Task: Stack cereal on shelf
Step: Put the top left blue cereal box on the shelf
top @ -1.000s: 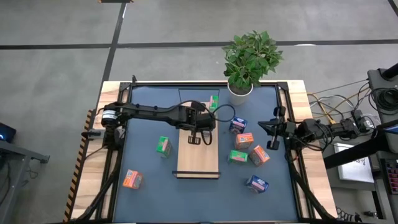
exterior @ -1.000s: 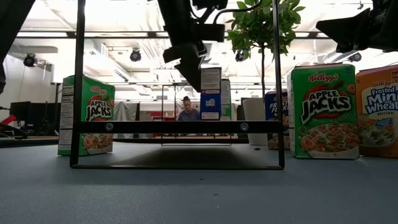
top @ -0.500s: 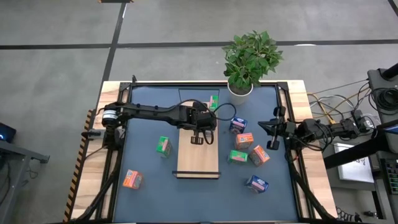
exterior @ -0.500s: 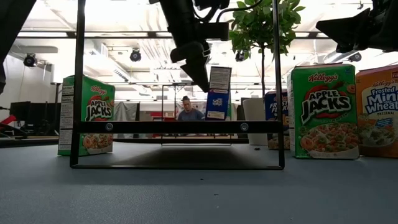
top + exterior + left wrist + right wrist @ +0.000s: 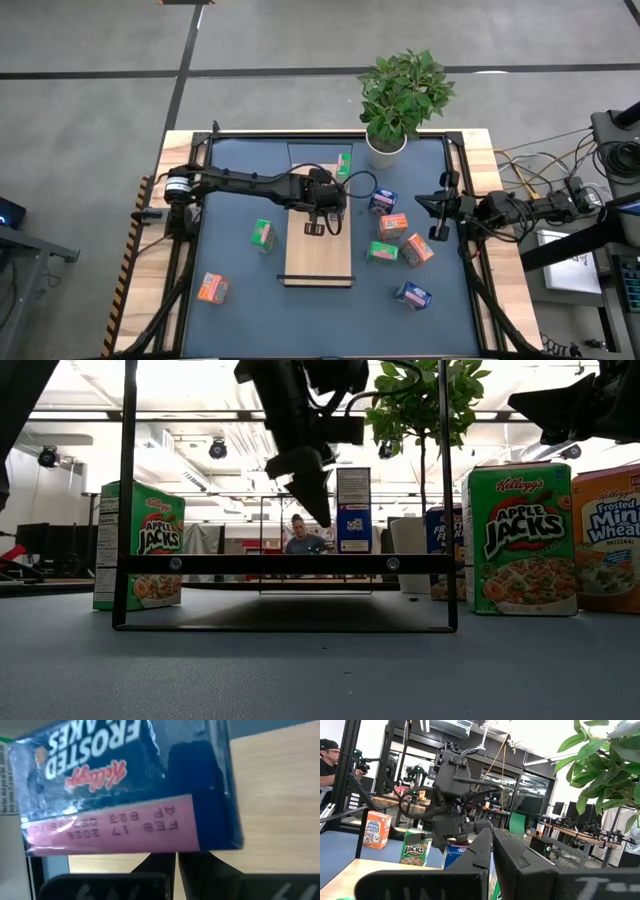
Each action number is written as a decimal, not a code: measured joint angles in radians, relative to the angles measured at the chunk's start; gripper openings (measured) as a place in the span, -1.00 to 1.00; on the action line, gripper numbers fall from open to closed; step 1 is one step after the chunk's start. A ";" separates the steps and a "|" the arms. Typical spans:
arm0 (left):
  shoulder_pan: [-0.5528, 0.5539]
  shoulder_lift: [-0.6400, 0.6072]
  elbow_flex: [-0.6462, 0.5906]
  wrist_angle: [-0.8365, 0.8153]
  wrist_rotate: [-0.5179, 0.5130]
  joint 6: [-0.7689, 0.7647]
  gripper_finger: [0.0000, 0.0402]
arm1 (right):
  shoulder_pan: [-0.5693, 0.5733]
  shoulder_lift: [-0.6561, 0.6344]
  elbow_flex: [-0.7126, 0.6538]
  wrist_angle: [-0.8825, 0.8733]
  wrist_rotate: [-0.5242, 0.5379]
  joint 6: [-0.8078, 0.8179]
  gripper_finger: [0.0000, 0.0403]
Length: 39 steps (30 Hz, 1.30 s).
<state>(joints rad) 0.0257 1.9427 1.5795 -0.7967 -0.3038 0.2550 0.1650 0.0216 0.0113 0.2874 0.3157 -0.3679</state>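
Observation:
The shelf is a light-wood board (image 5: 318, 255) in the middle of the table, and its dark edge (image 5: 285, 564) shows in the low view. A blue cereal box (image 5: 352, 510) stands upright on the board's far part. It fills the left wrist view (image 5: 125, 775). My left gripper (image 5: 320, 510) is shut just beside the box, over the board's far end (image 5: 314, 226). My right gripper (image 5: 437, 222) is shut and waits at the table's right side. The other cereal boxes stand around the board. My left gripper has its shut fingertips (image 5: 176, 862) beside the blue box's lower half, slanting down from above. I cannot tell whether they touch it. The box stands on the board on its own end.
Green boxes (image 5: 263, 235) (image 5: 382, 252) (image 5: 344, 163), orange ones (image 5: 212, 288) (image 5: 393, 226) (image 5: 417, 250) and blue ones (image 5: 383, 201) (image 5: 413, 295) stand on the mat. A potted plant (image 5: 400, 100) is at the far edge. A person (image 5: 300, 538) shows beyond the table.
The blue box leaned over on the board half a second ago and now stands upright, a little farther toward the table's right than a second ago. My left gripper has come down slightly beside it.

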 joint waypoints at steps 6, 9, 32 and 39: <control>0.002 0.000 -0.005 0.047 -0.001 0.000 -0.99 | 0.000 0.000 0.000 0.001 0.000 0.000 -0.96; 0.002 0.000 -0.005 0.059 -0.001 0.002 -0.99 | 0.000 0.000 0.000 0.001 0.000 0.000 -0.96; 0.022 0.001 -0.005 0.094 0.009 -0.003 -0.99 | 0.000 0.000 0.000 0.001 0.000 0.000 -0.96; 0.021 0.001 -0.005 0.089 0.026 -0.018 -0.99 | 0.000 0.000 0.000 0.001 0.000 -0.001 -0.96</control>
<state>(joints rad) 0.0467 1.9433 1.5742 -0.7079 -0.2775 0.2371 0.1650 0.0216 0.0113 0.2882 0.3157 -0.3687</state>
